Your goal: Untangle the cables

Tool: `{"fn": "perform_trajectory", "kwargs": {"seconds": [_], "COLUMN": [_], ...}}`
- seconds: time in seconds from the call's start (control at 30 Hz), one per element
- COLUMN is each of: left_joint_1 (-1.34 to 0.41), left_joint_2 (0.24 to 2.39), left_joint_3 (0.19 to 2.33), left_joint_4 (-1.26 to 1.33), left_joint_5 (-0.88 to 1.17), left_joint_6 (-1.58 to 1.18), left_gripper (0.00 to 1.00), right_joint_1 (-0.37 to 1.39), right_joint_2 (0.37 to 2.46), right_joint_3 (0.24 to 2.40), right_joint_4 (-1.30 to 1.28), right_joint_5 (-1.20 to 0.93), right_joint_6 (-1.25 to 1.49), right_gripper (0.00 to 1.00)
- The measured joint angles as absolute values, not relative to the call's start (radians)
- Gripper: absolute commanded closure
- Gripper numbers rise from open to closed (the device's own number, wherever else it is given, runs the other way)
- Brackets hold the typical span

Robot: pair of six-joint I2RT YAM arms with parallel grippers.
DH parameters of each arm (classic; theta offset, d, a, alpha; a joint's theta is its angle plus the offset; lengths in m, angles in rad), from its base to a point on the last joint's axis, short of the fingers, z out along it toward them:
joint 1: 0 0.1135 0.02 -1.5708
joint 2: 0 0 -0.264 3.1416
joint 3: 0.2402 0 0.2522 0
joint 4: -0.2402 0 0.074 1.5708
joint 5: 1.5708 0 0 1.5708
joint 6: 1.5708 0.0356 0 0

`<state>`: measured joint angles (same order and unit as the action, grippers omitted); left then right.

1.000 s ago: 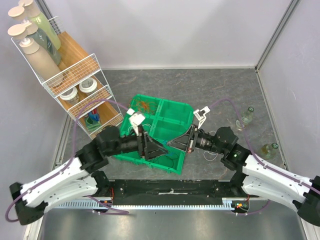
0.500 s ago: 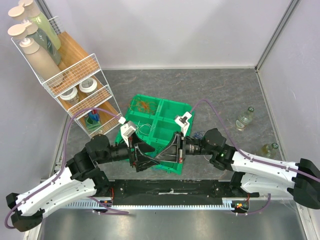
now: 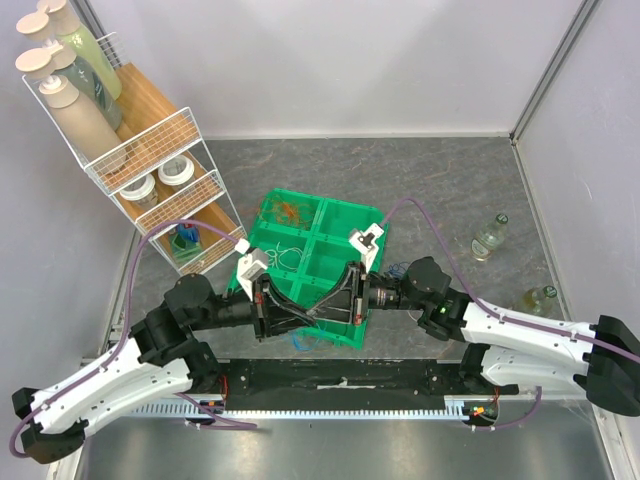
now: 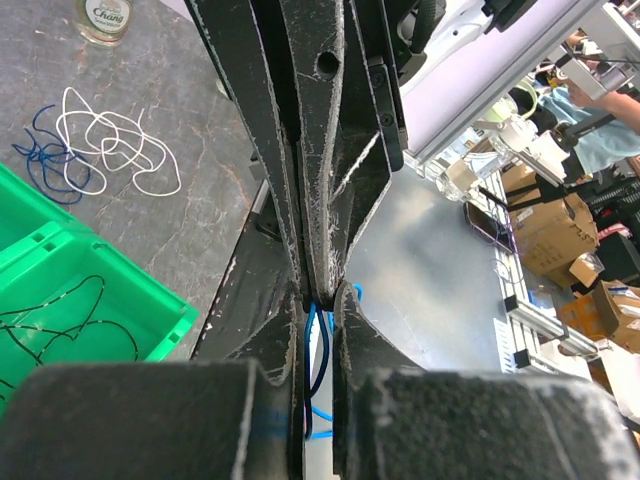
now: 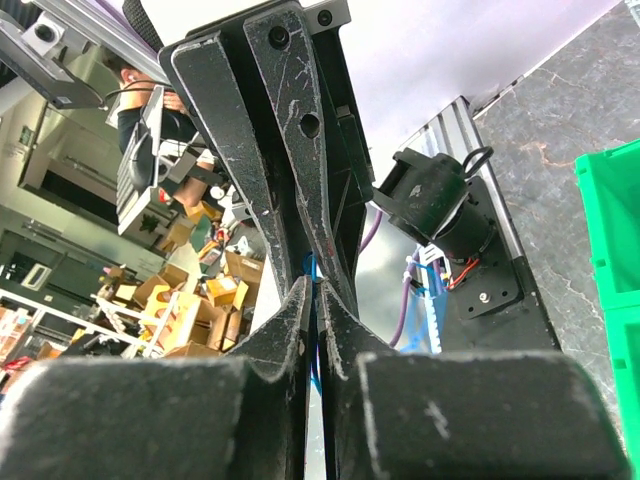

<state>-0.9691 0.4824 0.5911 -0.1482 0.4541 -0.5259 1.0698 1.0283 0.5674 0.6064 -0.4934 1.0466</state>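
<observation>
With the left fingers and right fingers each pinching the blue cable, ease them apart slowly, stopping if a knot tightens.

From above, crossed black fingers cover the green tray's near compartments and most of the blue cable, bar a snarl at the table's near edge. Each wrist view gives just a strip of it, in the slit of the left gripper and of the right gripper; the pinch itself is hidden. A bottle is cut by the left wrist view's top edge.
</observation>
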Motion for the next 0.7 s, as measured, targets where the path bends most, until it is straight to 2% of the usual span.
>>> {"fn": "perform_trajectory", "kwargs": {"seconds": [0.07, 0.13, 0.2, 0.27, 0.37, 0.4, 0.7], "left_joint_1": [-0.97, -0.971, -0.972, -0.973, -0.963, -0.963, -0.962], "left_joint_2": [0.475, 0.467, 0.461, 0.454, 0.45, 0.453, 0.506], "left_joint_3": [0.591, 0.591, 0.593, 0.6, 0.614, 0.622, 0.648], "left_joint_4": [-0.159, -0.169, -0.183, -0.224, -0.316, -0.342, -0.523], "left_joint_5": [0.443, 0.428, 0.413, 0.387, 0.259, 0.219, -0.067], "left_joint_6": [-0.525, -0.525, -0.523, -0.516, -0.507, -0.507, -0.518], "left_gripper": [0.99, 0.98, 0.98, 0.98, 0.98, 0.98, 0.98], "right_joint_1": [1.072, 1.075, 1.076, 1.074, 1.078, 1.08, 1.082], "right_joint_2": [1.028, 1.028, 1.028, 1.021, 0.971, 0.95, 0.791], "right_joint_3": [0.576, 0.583, 0.591, 0.603, 0.642, 0.658, 0.768], "right_joint_4": [0.586, 0.57, 0.553, 0.513, 0.371, 0.3, -0.303], "right_joint_5": [-0.487, -0.477, -0.469, -0.449, -0.364, -0.315, 0.232], "right_joint_6": [1.035, 1.023, 1.016, 1.016, 0.961, 0.946, 0.894], "right_gripper": [0.85, 0.72, 0.51, 0.36, 0.06, 0.02, 0.02]}}
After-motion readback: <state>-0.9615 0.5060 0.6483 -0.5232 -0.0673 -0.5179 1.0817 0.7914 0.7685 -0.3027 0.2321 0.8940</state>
